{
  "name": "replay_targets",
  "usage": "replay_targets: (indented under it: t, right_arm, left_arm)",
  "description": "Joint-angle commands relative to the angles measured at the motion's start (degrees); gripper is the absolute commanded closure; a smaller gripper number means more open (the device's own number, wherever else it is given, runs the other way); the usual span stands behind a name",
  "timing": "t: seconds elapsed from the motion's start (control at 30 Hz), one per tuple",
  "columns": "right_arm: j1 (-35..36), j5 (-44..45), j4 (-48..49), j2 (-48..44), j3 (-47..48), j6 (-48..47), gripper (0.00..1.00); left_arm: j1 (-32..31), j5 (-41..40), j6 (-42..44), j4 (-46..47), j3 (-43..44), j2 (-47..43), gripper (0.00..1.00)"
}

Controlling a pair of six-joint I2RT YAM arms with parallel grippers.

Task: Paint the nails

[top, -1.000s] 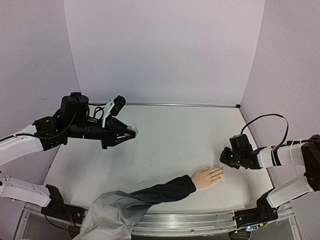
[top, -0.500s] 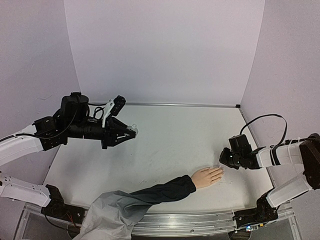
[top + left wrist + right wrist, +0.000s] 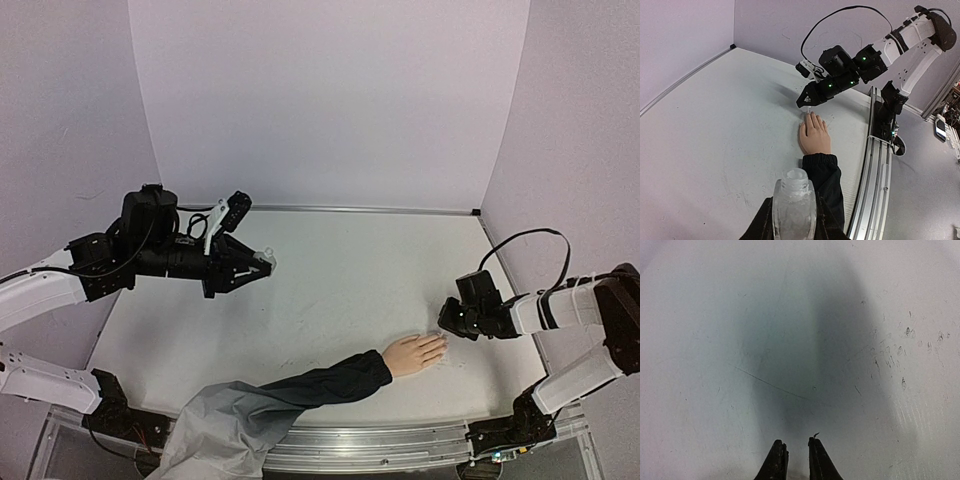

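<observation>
Scene: white table [image 3: 350, 250] with lilac walls on three sides.
Mannequin hand [image 3: 414, 352]: pale peach, lay flat and palm down near the table's front edge, right of centre, fingers pointing toward the right arm.
Nails [image 3: 812, 118]: at the fingertips of that hand, skin-toned and hardly told apart from the fingers; no colour could be made out on them.
Sleeve [image 3: 322, 383]: dark navy, ran from the wrist back toward the front-left, where it joined a grey fabric [image 3: 225, 425] that hung over the front rail [image 3: 390, 447].
Right gripper [image 3: 442, 324]: was low over the table, tips just beside the mannequin fingertips on the far-right side; touching or not could not be told.
Right fingers [image 3: 776, 460]: nearly together with a slim gap, nothing seen in the gap; a tiny hair-like speck sat at one tip.
Right wrist view: showed only scuffed table and a broad shadow, with the hand out of frame.
Left gripper [image 3: 262, 263]: was raised over the far-left part of the table, well apart from the hand, pointing right.
Left grip: was closed on a small clear whitish item [image 3: 794, 205], which sat upright at the bottom centre of the left wrist view.
Left wrist view: looked down the table at the mannequin hand with the right gripper just past the fingertips.
Cable [image 3: 530, 240]: black, looped above the right arm.
</observation>
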Motion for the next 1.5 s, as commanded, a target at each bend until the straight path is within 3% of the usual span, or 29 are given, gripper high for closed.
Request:
replay_targets:
  t: [0.0,0.67,0.9,1.13,1.47]
  right_arm:
    - [-0.1,1.6,0.3,0.3,1.8,-0.1,1.0]
    - [-0.2,5.4,-0.6,1.9,3.0,2.1,1.0]
    - [-0.1,7.0,-2.7,-1.9,2.9,2.2,1.0]
    - [-0.1,1.5,-3.7,-6.3,2.4,-1.4,1.0]
    - [-0.1,-1.1,-3.6,-3.2,3.0,-2.3,1.0]
  left_arm:
    - [0.1,-0.2,0.5,1.5,3.3,0.0,1.0]
    - [0.1,-0.7,1.8,1.3,4.2,2.0,1.0]
    - [0.1,-0.8,1.8,1.2,3.9,1.2,1.0]
    - [0.1,-0.9,0.9,1.3,3.4,-0.1,1.0]
    - [0.1,-0.6,0.3,1.1,3.4,-0.8,1.0]
